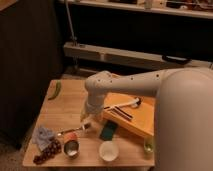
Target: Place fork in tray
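Observation:
The fork, slim and silver, lies flat on the wooden table, running from the grey cloth toward the tray. The tray is a yellow-orange bin on the table's right half, with black-and-white handled utensils in it. My white arm reaches in from the right and bends down. My gripper hangs open just above the fork's right end, left of the tray. Nothing is held in it.
A green sponge lies against the tray's near side. Along the front edge stand a white cup and a small metal cup. Dark grapes and a grey cloth lie beside them. A green vegetable lies at the far left.

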You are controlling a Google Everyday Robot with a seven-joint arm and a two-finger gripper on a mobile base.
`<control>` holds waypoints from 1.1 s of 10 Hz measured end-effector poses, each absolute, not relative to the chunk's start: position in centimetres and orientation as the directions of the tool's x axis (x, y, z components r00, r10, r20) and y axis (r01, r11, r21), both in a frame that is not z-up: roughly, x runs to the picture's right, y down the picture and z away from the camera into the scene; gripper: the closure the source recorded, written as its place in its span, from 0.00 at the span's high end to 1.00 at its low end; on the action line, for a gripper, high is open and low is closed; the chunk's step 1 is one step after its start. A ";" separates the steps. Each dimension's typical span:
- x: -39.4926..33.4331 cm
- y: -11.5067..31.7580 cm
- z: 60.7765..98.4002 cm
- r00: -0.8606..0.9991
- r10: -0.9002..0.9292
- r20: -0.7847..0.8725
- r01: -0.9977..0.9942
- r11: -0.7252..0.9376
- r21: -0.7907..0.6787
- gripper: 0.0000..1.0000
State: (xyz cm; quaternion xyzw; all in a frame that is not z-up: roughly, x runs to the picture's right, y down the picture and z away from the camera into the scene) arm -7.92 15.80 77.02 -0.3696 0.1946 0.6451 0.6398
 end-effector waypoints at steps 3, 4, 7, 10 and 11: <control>-8.1 15.8 77.0 0.092 0.682 -0.726 -0.969 -0.106 -0.222 0.65; -8.1 15.8 77.0 0.092 0.682 -0.726 -0.969 -0.106 -0.222 0.65; -8.3 16.5 77.3 0.131 0.684 -0.718 -0.962 -0.088 -0.260 0.65; -9.8 18.4 77.8 0.215 0.681 -0.701 -0.946 -0.032 -0.321 0.65; -10.2 19.1 78.1 0.231 0.679 -0.697 -0.943 -0.020 -0.332 0.65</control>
